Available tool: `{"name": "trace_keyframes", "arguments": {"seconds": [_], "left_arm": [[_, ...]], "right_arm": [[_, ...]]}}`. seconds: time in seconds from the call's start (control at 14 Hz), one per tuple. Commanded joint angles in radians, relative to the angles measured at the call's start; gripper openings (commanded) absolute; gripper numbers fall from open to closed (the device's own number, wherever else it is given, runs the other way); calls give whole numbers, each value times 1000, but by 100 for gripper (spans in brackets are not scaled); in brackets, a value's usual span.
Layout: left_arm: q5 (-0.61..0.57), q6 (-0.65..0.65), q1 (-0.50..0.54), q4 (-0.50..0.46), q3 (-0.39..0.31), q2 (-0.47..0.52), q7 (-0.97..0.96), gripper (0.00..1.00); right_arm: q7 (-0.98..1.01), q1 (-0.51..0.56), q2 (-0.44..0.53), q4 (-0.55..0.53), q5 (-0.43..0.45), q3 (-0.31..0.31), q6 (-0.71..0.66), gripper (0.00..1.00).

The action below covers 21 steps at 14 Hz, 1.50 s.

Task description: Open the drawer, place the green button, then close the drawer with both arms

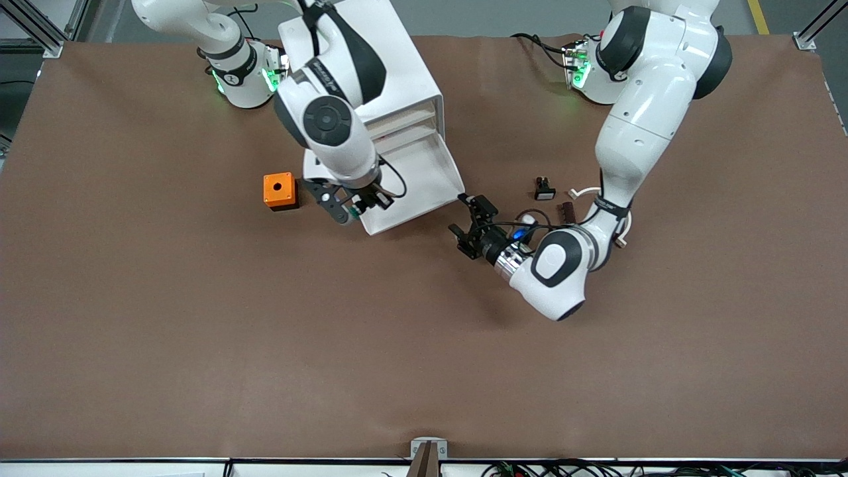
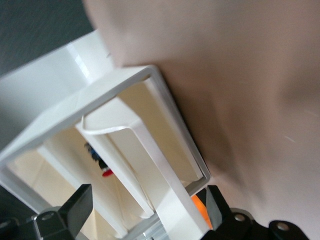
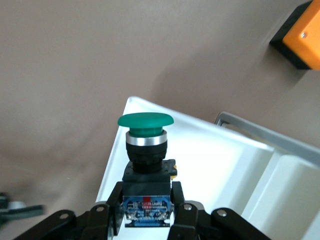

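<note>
The white cabinet (image 1: 404,79) stands near the arms' bases, and its lowest drawer (image 1: 424,173) is pulled out toward the front camera. My right gripper (image 1: 363,204) hangs over the drawer's corner nearest the orange box. It is shut on the button (image 3: 145,150), gripping the blue-labelled body with the green cap pointing away from the fingers. My left gripper (image 1: 464,218) is open at the drawer's other front corner. In the left wrist view its fingers (image 2: 80,205) stand wide on either side of a white edge of the drawer (image 2: 165,165) without gripping it.
An orange box (image 1: 279,190) with a hole sits beside the cabinet toward the right arm's end. A black button with a white face (image 1: 544,190), a small dark part (image 1: 568,211) and a white clip (image 1: 583,193) lie by the left arm's forearm.
</note>
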State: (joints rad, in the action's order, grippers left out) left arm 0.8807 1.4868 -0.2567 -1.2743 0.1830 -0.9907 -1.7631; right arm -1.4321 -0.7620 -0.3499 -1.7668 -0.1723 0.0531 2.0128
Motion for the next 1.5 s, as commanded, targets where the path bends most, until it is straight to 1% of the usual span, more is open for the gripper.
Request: {"name": "trace_keyframes", "arguments": {"seconds": [0.0,0.07,0.28,0.43,0.57,0.64,0.78,0.93,1.07,1.28,1.42], "left_arm": [[-86,-13,34,18,6,38,182,100],[-123,-13,51,22,13,44,250,100],[-222,-13,50,26,10,92,485,100],[-255,-13,48,45,3,104,569,100],[-342,16,42,56,3,124,635,100],[-395,58,40,56,6,138,669,100],[-474,131,36,55,12,150,708,100],[-520,205,19,55,12,165,717,100],[-604,262,-4,53,13,188,722,100],[-713,335,-51,50,10,210,720,100],[-753,363,-67,50,12,211,720,100]], "right_arm": [[-11,-49,-38,30,-38,11,10,0],[-11,-65,-43,27,-45,11,24,0],[-16,-83,-60,29,-47,11,35,0],[-28,-88,-69,30,-50,11,47,0],[-37,-88,-84,32,-50,11,53,0],[-47,-89,-96,32,-50,11,67,0],[-76,-103,-107,32,-49,11,76,0],[-88,-120,-109,32,-50,11,77,0],[-120,-132,-112,32,-50,11,77,0],[-140,-149,-113,29,-49,11,73,0],[-154,-155,-126,29,-49,11,73,0]]}}
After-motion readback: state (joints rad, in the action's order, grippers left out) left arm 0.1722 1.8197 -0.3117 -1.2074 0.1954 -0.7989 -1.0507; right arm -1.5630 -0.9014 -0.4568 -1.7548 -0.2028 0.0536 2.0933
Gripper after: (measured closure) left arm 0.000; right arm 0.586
